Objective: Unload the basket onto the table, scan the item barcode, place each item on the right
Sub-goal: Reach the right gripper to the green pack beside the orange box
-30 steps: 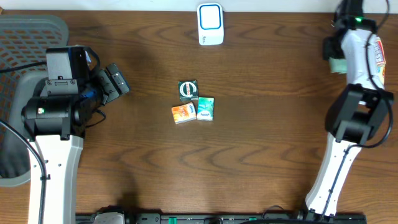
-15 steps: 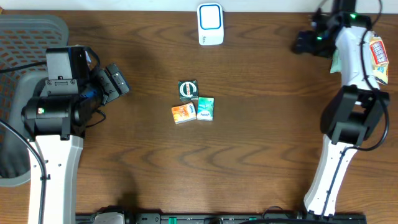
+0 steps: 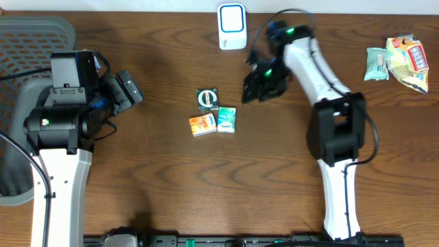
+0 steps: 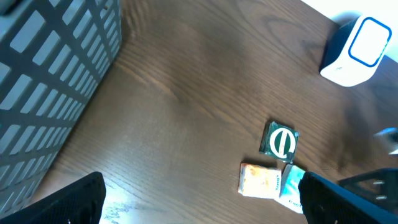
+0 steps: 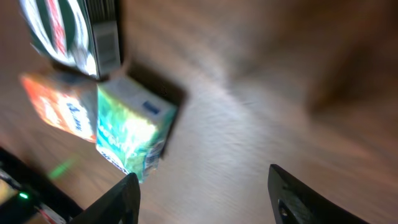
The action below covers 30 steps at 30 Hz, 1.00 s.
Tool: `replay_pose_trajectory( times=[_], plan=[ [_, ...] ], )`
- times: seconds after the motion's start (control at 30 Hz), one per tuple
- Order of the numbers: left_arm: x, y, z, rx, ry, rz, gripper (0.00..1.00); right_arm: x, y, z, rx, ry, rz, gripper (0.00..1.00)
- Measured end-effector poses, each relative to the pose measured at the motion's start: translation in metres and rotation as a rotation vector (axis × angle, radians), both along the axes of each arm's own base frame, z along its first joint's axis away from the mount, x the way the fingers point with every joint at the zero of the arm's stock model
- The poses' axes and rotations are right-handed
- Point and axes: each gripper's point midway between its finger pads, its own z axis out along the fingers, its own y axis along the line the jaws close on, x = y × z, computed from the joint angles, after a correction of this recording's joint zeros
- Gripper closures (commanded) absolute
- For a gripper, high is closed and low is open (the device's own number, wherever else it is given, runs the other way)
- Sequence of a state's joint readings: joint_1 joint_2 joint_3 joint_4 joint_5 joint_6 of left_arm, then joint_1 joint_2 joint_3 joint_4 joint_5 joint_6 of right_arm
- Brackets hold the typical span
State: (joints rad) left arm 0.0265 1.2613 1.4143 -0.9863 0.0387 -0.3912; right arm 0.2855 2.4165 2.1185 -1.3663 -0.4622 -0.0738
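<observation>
Three small packs lie together mid-table: a dark green box with a round logo [image 3: 206, 99] [image 4: 281, 140] [image 5: 74, 34], an orange pack [image 3: 202, 125] [image 4: 261, 180] [image 5: 59, 106] and a teal pack [image 3: 227, 119] [image 4: 291, 182] [image 5: 130, 127]. The white and blue scanner [image 3: 232, 27] [image 4: 354, 51] stands at the back edge. My right gripper [image 3: 257, 86] [image 5: 205, 199] hovers open just right of the packs, with bare wood between its fingers. Far to the left of the packs, my left gripper [image 3: 127, 89] [image 4: 202, 205] is wide open and holds nothing.
Two snack bags [image 3: 394, 60] lie at the back right corner. A grey mesh basket [image 3: 27, 34] [image 4: 50, 81] fills the back left, behind the left arm.
The right arm has swung from the back right corner by the snack bags to the centre, beside the packs. The left arm has not moved.
</observation>
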Motion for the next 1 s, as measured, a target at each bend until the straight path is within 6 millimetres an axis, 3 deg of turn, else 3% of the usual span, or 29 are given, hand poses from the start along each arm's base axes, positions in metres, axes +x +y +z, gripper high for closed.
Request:
replay_pose_trajectory(
  times=[0.13, 0.23, 0.43, 0.47, 0.7, 1.0],
  plan=[
    [0.000, 0.000, 0.000, 0.000, 0.000, 0.000, 0.02, -0.031, 0.024, -0.016, -0.048, 0.048, 0.086, 0.48],
    [0.000, 0.000, 0.000, 0.000, 0.000, 0.000, 0.02, -0.040, 0.035, -0.018, -0.075, 0.049, 0.112, 0.49],
    [0.000, 0.000, 0.000, 0.000, 0.000, 0.000, 0.02, -0.049, 0.033, -0.019, -0.144, 0.086, 0.077, 0.48],
    [0.000, 0.000, 0.000, 0.000, 0.000, 0.000, 0.02, -0.049, 0.032, -0.019, -0.149, 0.091, 0.068, 0.50],
    [0.000, 0.000, 0.000, 0.000, 0.000, 0.000, 0.02, -0.046, 0.038, -0.015, -0.127, 0.085, 0.040, 0.91],
    [0.000, 0.000, 0.000, 0.000, 0.000, 0.000, 0.02, -0.046, 0.076, -0.014, -0.079, 0.009, 0.085, 0.98]
  ],
)
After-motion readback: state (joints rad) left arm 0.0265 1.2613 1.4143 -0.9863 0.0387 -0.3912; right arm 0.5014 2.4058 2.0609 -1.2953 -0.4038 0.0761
